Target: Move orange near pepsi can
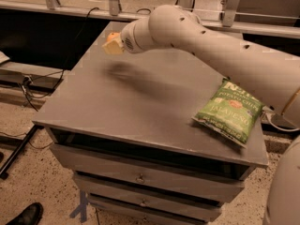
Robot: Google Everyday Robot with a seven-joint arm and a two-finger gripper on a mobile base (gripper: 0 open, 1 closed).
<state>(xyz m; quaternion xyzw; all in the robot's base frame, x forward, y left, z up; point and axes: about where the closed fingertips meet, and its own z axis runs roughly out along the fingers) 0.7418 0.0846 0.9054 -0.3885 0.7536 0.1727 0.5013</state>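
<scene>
My gripper (112, 44) is at the far left of the table top, raised above it, at the end of my white arm (201, 41) that reaches in from the right. It is shut on the orange (113, 36), whose round orange skin shows between the pale fingers. The pepsi can is hidden behind my arm at the back of the table.
A green chip bag (229, 111) lies flat at the right front of the grey table (122, 111), which has drawers below. A rail with posts runs along the back. Cables lie on the floor at left, and a black shoe (28, 214) is at the bottom left.
</scene>
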